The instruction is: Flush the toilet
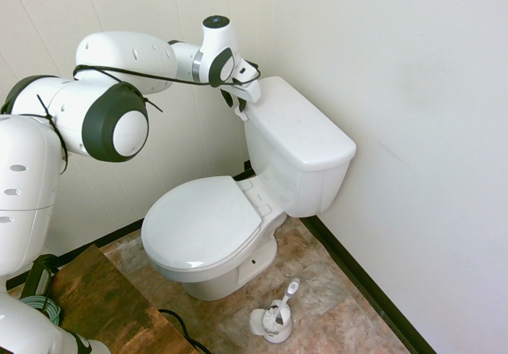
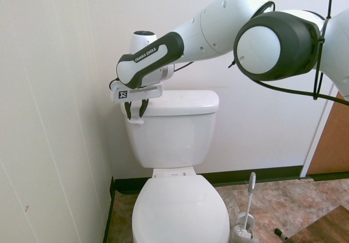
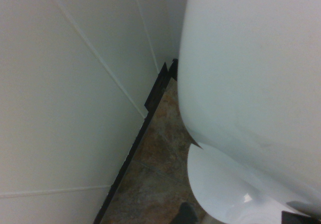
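Jaws of the gripper stand parted, tips just above the flush lever on the toilet's tank front, under the lid. Pressing off the lever's end could let the fingers slip, leaving it unflushed.

In the second exterior view, the white Franka arm reaches in from three o'clock, sloping down toward nine o'clock. Its wrist ends in a gripper pointing toward six o'clock, the two dark fingers parted, with a narrow gap between them.
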